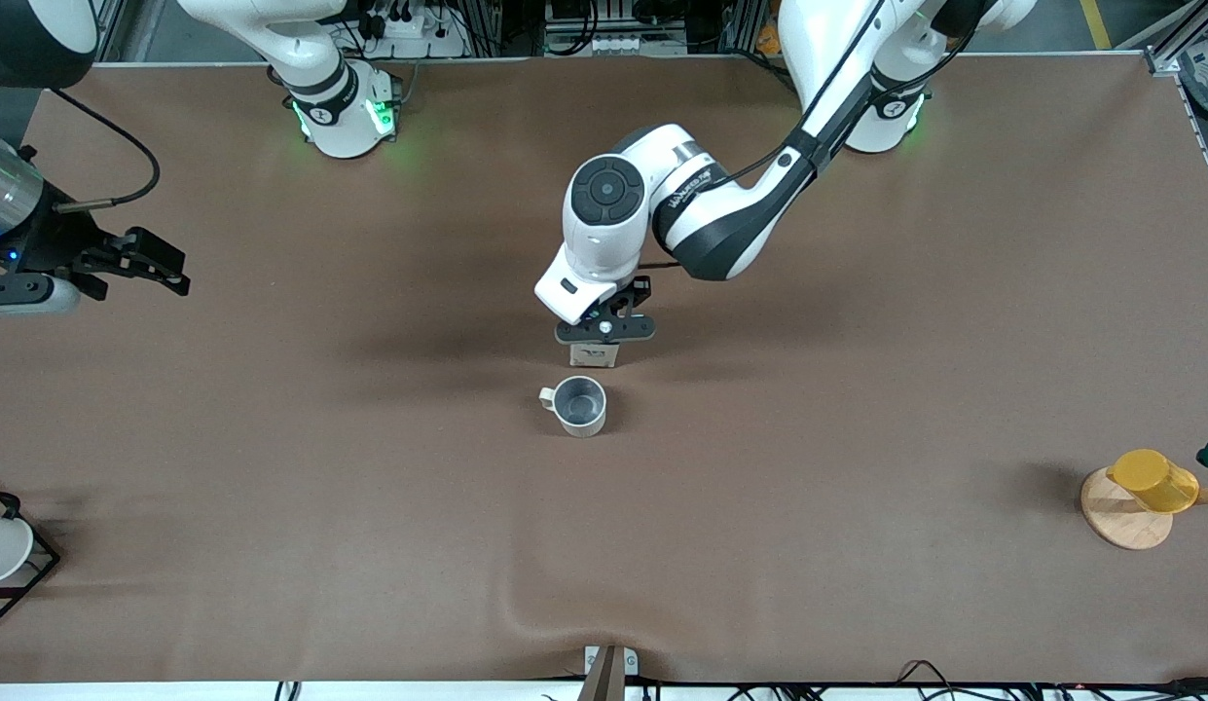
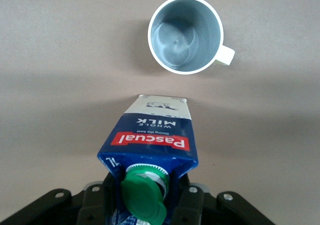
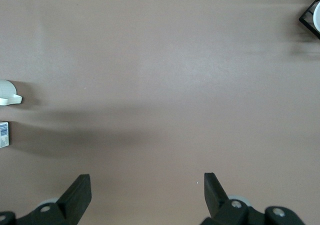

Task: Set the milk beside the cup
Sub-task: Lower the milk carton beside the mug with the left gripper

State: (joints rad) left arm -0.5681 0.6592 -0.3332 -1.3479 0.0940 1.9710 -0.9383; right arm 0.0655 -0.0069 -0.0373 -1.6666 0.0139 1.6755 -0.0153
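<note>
From the front, the left gripper (image 1: pixel 604 331) is clamped on the top of the milk (image 1: pixel 596 356). The milk stands just beside the cup (image 1: pixel 579 405), a bit farther from the front camera than the cup, and I cannot tell if its base is on the table (image 1: pixel 857 409). The right gripper (image 1: pixel 146 261) waits up in the air over the right arm's end of the table, well apart from the cup.

In the left wrist view, the black fingers (image 2: pixel 190 205) squeeze the milk (image 2: pixel 150 140) on both sides by its green cap (image 2: pixel 144 195). The cup (image 2: pixel 185 34) is near the milk, with a small gap of bare table between them.

In the right wrist view, the right gripper (image 3: pixel 145 192) has its fingers wide apart over bare table. The cup's handle (image 3: pixel 10 94) and a corner of the milk (image 3: pixel 4 134) peek in at the edge.
</note>
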